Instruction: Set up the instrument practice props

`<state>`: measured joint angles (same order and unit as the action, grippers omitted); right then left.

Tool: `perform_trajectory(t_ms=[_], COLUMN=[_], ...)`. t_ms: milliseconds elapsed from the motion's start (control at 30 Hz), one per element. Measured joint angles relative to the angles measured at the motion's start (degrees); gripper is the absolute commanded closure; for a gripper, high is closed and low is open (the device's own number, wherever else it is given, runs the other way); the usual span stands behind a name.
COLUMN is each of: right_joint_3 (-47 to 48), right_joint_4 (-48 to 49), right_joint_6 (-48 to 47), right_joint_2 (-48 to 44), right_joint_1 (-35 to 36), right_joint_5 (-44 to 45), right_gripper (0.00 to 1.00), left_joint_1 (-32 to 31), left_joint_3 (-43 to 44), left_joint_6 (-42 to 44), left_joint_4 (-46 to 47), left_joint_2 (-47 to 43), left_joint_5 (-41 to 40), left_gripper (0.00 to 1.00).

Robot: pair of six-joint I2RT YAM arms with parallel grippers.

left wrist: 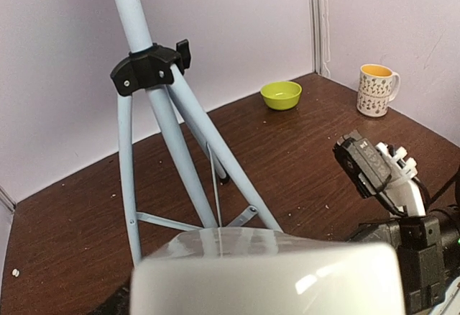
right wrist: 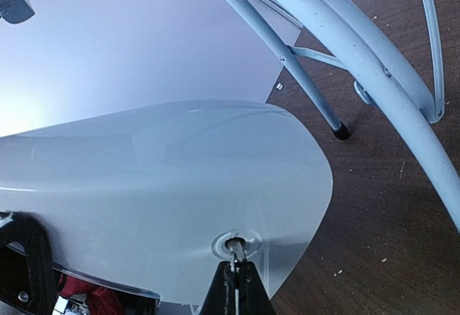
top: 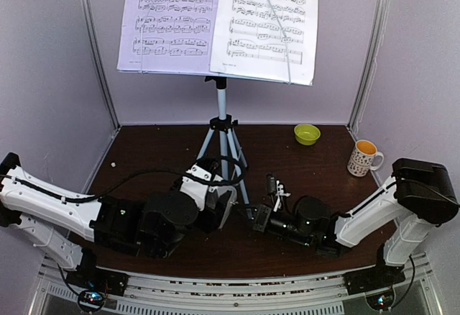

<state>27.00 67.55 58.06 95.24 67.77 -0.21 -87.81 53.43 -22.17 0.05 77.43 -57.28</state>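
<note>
We see the music stand [top: 221, 124] mid-table, its slim pale blue tubes joined by a black plastic collar. Two sheet-music pages [top: 215, 20] lie flat on its desk under thin wire arms, and only the top view shows them. The metronome [left wrist: 266, 275], glossy pale grey with rounded corners, sits at the left gripper [top: 215, 201] toward the near edge. Only the right wrist view shows a small metal stud [right wrist: 233, 244] in its smooth face. For the left gripper and the right gripper [top: 274, 189], we cannot tell how the fingers stand.

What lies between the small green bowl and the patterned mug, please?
Nothing: in the top external view, only bare brown tabletop separates the bowl and the mug.
</note>
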Motion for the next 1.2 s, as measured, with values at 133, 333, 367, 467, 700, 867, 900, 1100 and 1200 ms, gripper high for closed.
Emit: perform_trajectory(t_ms=[133,333,367,467,700,867,900,1100,1200], right_joint_3=[-0.07,-2.36,-2.64,-3.19,-5.68,-5.62,-5.57,-4.44,-3.06], right_joint_4=[0.46,-4.35,-5.35,-9.01,-17.94,-26.16,-27.58,-34.42,-37.05], right_joint_6=[1.77,-2.56,-3.41,-7.43,-13.88,-18.97,-19.78,-23.58,-24.74], right_joint_2=[0.22,-3.78,-4.85,-8.5,-16.2,-22.36,-23.39,-26.84,-27.32], right_joint_1=[-0.04,-0.24,-0.39,-0.68,-0.68,-0.68,-0.68,-0.68,-0.68], right_joint_5=[0.09,0.83,0.92,0.94,1.84,3.19,3.48,4.81,5.4], right_gripper=[1.0,0.69,0.61,0.4,0.15,0.09,0.08,0.0,0.0], left_joint_1=[0.0,2.89,3.69,5.77,8.15,9.35,9.57,11.13,12.02], left_joint_3=[-0.22,-1.07,-1.66,-2.97,-2.97,-2.91,-2.71,-0.37,-0.37], left_joint_6=[-0.74,-8.07,-9.03,-10.84,-13.33,-15.04,-15.23,-15.91,-15.89], left_joint_4=[0.24,-0.83,-1.07,-2.84,-3.93,-3.98,-4.26,-5.2,-5.25], left_joint_2=[0.0,0.02,0.04,0.74,4.28,6.38,7.02,11.13,11.19], left_joint_5=[-0.5,3.78,4.48,5.81,9.35,13.03,13.53,17.44,19.67], left_gripper=[0.82,0.82,0.83,0.83,0.83,0.77,0.77,0.55,0.32])
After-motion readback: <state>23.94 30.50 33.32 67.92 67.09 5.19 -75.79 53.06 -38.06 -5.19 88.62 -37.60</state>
